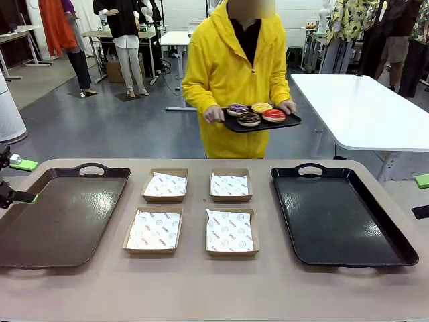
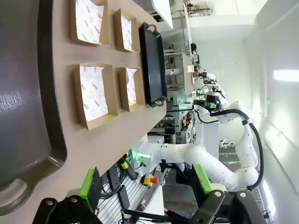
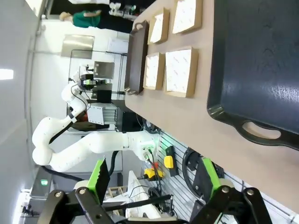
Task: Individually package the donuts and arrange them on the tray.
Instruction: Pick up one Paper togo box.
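Observation:
Beyond the table's far edge, a person in a yellow hoodie holds a small black serving tray (image 1: 289, 123). On it lie the donuts: a yellow one (image 1: 261, 106), a red-glazed one (image 1: 273, 115), a chocolate one with pale sprinkles (image 1: 237, 109) and a purple one. My left gripper (image 1: 20, 180) (image 2: 145, 186) hangs open at the table's left edge, beside the left large black tray (image 1: 60, 215) (image 2: 23, 93). My right gripper (image 1: 422, 196) (image 3: 154, 179) is open at the right edge, beside the right large black tray (image 1: 342, 215) (image 3: 261, 56). Neither holds anything.
Four shallow paper-lined cardboard boxes sit in a two-by-two block between the large trays, at back left (image 1: 165, 186), back right (image 1: 230, 186), front left (image 1: 153, 230) and front right (image 1: 231, 231). A white table (image 1: 362, 107) stands behind on the right. Clothed mannequins stand far back.

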